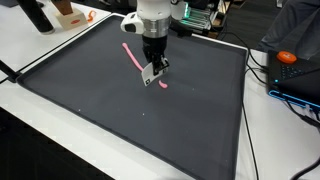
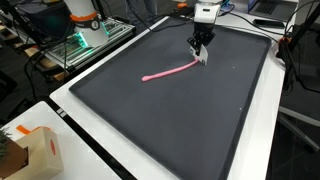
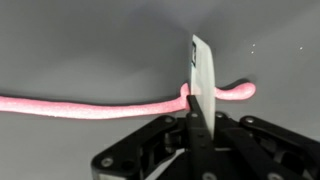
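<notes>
Since the pink cord [image 3: 90, 108] lying across the dark mat [image 1: 200, 120] looks light, soft and floppy, the gripper [image 3: 196, 92], jaws clamped tight on a flat white strip over it near one end, seems well placed.

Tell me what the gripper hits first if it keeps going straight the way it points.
The gripper, shut, points down at the black mat. The pink rope lies right at its fingertips near one end, so it likely meets that first, then the mat. Whether they touch now is unclear.
</notes>
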